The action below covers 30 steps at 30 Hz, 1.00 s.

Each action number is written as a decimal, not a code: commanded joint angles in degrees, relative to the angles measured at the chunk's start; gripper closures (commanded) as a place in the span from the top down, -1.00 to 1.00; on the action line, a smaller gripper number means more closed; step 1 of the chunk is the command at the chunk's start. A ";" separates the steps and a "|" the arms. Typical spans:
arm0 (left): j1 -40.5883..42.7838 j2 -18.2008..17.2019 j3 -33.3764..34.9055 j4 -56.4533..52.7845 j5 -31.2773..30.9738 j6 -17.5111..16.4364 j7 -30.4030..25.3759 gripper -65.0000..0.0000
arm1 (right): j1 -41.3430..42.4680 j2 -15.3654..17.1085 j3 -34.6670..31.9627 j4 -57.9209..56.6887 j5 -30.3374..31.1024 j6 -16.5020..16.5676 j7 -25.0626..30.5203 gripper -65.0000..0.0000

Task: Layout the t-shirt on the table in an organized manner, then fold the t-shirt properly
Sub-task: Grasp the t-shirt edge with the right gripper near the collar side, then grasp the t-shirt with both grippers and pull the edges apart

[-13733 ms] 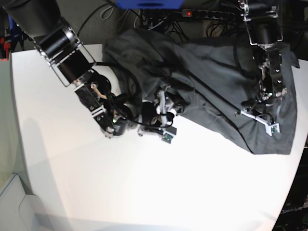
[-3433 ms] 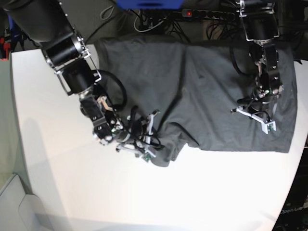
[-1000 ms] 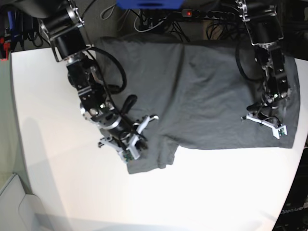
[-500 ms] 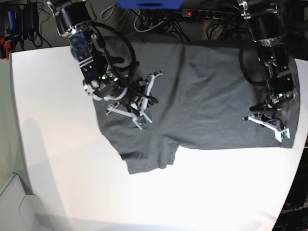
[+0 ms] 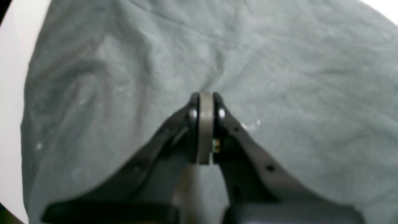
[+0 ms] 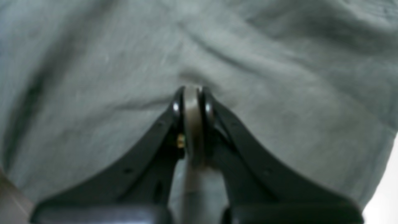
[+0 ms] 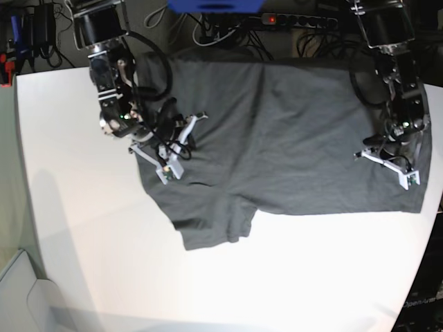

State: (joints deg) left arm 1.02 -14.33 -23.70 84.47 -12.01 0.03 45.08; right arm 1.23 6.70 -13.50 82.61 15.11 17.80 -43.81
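R pincer [image 7: 181,142] moved up shirt; both pincers closed, empty. T-shirt [image 7: 291,138] overhangs far table [image 7: 83,228] edge.

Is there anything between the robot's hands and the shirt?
No, nothing visible. Both the left hand and the right hand are shut, right over the bare grey t-shirt, which lies spread on the white table.

Bright overhead light glares off the white desk [image 7: 104,263]; both wrist views are soft, blurry, dimmer.
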 commanded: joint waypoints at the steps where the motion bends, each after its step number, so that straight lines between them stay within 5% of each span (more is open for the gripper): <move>1: -0.88 -0.75 0.10 0.94 -0.08 0.10 -0.99 -1.00 | 0.30 1.17 0.53 -1.16 -2.59 -0.97 -2.30 -0.98; 22: -2.99 2.59 0.19 0.94 -0.08 -0.08 -0.99 -1.00 | 8.04 10.05 8.79 -15.84 -2.67 -1.14 1.22 -0.98; 30: -0.01 3.82 0.19 1.29 0.01 0.10 -0.29 -1.00 | 9.45 10.58 10.20 -15.93 -2.67 -1.14 1.83 -0.98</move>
State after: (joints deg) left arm 1.45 -9.93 -23.44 84.55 -12.01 0.01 45.45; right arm 11.05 16.40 -3.38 67.53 15.77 18.68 -37.45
